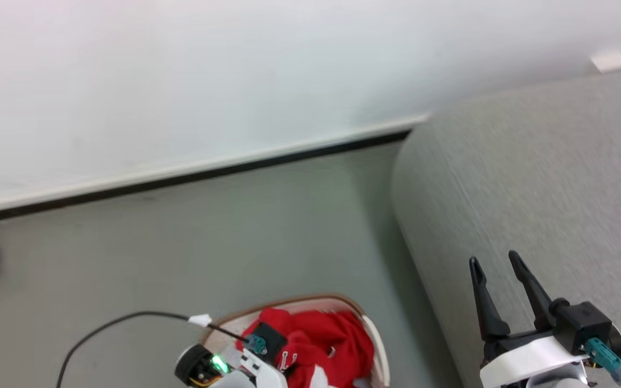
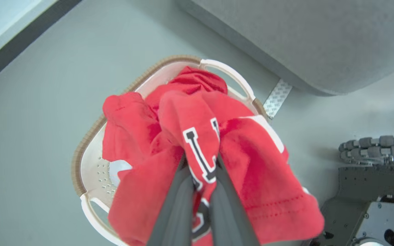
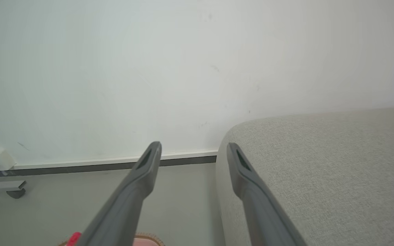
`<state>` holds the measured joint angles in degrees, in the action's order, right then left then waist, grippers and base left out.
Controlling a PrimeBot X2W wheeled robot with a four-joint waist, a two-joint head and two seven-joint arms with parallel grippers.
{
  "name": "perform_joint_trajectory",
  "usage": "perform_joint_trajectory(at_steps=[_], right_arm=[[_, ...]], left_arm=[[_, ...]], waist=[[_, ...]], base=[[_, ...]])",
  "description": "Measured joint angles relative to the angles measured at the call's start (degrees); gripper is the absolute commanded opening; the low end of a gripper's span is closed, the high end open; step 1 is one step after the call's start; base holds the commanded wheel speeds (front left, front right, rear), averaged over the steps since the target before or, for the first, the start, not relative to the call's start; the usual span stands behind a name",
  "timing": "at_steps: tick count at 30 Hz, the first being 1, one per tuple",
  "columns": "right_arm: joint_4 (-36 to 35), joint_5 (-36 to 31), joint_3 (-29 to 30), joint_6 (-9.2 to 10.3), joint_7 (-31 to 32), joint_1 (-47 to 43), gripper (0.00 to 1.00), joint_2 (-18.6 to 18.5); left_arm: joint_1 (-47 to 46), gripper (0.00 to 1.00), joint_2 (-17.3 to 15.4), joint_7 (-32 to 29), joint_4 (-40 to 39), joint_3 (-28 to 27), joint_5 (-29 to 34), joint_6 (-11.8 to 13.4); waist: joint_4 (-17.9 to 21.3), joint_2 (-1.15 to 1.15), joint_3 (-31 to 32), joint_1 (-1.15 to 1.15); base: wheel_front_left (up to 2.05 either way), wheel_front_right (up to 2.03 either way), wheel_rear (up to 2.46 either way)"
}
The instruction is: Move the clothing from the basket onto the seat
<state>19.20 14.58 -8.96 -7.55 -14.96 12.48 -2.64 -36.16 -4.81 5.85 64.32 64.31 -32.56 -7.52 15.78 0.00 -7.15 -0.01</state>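
White-bodied right gripper (image 1: 494, 258), dark fingers (image 1: 485, 302), teal connector (image 1: 604, 355), black cable (image 1: 127, 315)

Sparse indoor room staged as a living space: bare white wall (image 1: 181, 64) across the top, grey floor (image 1: 235, 231), seat (image 1: 531, 188) at right, basket (image 1: 310, 298) bottom centre, floor tape (image 2: 277, 98).

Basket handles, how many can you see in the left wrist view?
2. One white handle sits at the basket's end nearest the seat; the other is at the opposite end, lower left, partly under the red clothing. Clothing may hide others.
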Motion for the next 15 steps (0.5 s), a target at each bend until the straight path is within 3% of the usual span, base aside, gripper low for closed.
perform_joint_trajectory(at_steps=[8,15], right_arm=[[1.0,0.1,0.3,0.0,0.0,-1.2,1.0,0.0],[1.7,0.3,-1.1,0.0,0.0,-2.2,1.0,0.0]], left_arm=[[2.4,0.0,-0.1,7.7,-6.2,-7.6,-10.1,0.0],[1.8,0.0,-5.0,9.2,-18.2,-15.8,-15.3,0.0]], waist=[[-6.6,0.0,6.0,0.0],[-11.2,0.0,8.4,0.0]], base=[[0.0,0.0,0.0],[0.0,0.0,0.0]])
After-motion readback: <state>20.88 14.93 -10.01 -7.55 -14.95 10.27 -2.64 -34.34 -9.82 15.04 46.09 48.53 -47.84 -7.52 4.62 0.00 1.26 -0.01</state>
